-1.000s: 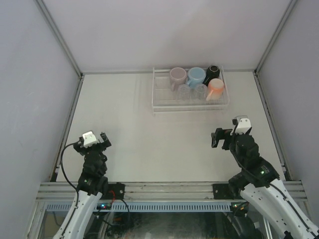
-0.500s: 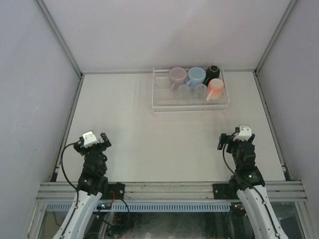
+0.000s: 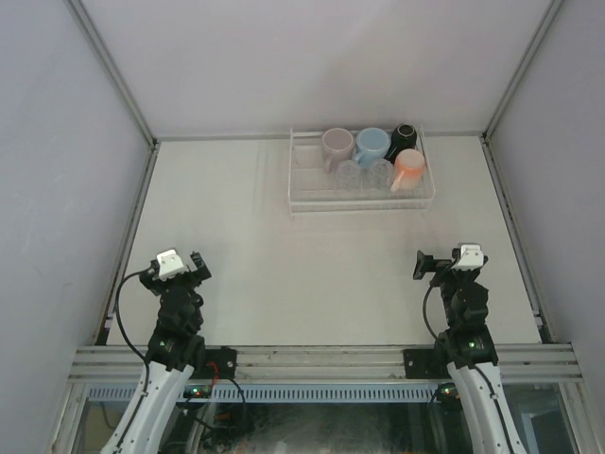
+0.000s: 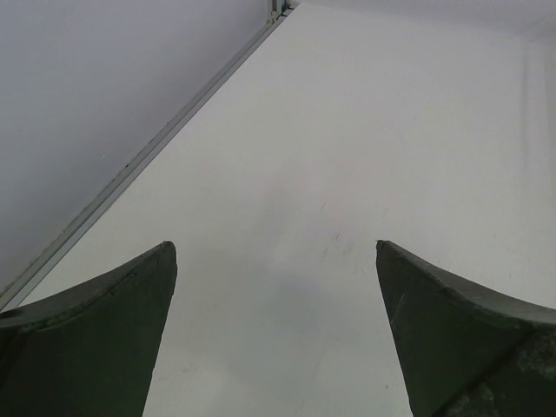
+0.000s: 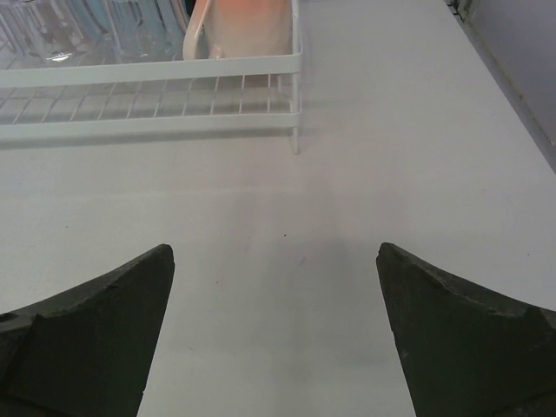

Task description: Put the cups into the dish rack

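Note:
The white dish rack (image 3: 307, 194) stands at the far side of the table, right of centre. In it are a mauve mug (image 3: 336, 144), a light blue mug (image 3: 371, 143), a black mug (image 3: 405, 135), a peach-pink mug (image 3: 408, 166) and two clear tumblers (image 3: 350, 175) (image 3: 380, 173). The right wrist view shows the rack's front wall (image 5: 156, 69) and the peach-pink mug (image 5: 248, 24). My left gripper (image 3: 185, 262) is open and empty near the front left (image 4: 274, 252). My right gripper (image 3: 433, 265) is open and empty near the front right (image 5: 274, 252), well short of the rack.
Grey enclosure walls with metal frame rails (image 3: 128, 236) border the white table (image 3: 302, 274) on the left, right and back. The left rail also shows in the left wrist view (image 4: 165, 143). The arm bases sit on a metal rail at the near edge.
My right arm has drawn back toward its base and lowered, its gripper empty. The left arm and the cups have not moved.

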{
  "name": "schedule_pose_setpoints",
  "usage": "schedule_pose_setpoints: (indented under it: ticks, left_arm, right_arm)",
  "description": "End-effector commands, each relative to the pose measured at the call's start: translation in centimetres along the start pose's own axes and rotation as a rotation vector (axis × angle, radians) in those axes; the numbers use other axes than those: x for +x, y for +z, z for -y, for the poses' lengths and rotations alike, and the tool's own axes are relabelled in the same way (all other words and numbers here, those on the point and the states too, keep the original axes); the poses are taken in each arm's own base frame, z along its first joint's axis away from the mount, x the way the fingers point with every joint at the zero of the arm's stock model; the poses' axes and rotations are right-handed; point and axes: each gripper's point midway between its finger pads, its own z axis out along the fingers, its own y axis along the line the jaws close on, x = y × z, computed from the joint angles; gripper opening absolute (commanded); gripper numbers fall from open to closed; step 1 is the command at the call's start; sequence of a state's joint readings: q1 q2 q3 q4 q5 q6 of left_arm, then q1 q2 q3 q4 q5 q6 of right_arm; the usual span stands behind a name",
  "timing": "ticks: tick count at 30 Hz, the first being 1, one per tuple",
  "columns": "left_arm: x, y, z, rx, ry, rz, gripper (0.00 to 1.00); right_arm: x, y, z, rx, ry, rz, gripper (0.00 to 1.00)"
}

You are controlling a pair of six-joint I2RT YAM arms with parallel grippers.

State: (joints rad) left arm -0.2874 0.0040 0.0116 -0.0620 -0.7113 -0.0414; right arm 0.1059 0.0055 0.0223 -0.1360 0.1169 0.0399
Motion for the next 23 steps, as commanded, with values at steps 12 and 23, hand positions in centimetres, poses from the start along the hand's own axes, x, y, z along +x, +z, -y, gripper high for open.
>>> schedule_pose_setpoints:
  ticks: [12,23]
  left_arm:
    - [1.2,0.24,-0.01,-0.001,-0.041,0.062,1.0]
    - [1.21,0.24,-0.03,-0.002,-0.041,0.061,1.0]
  right_arm:
    - [2.02,0.16,0.37,0.005,0.004,-0.031,1.0]
    - [2.1,0.21,0.35,0.004,0.003,-0.039,1.0]
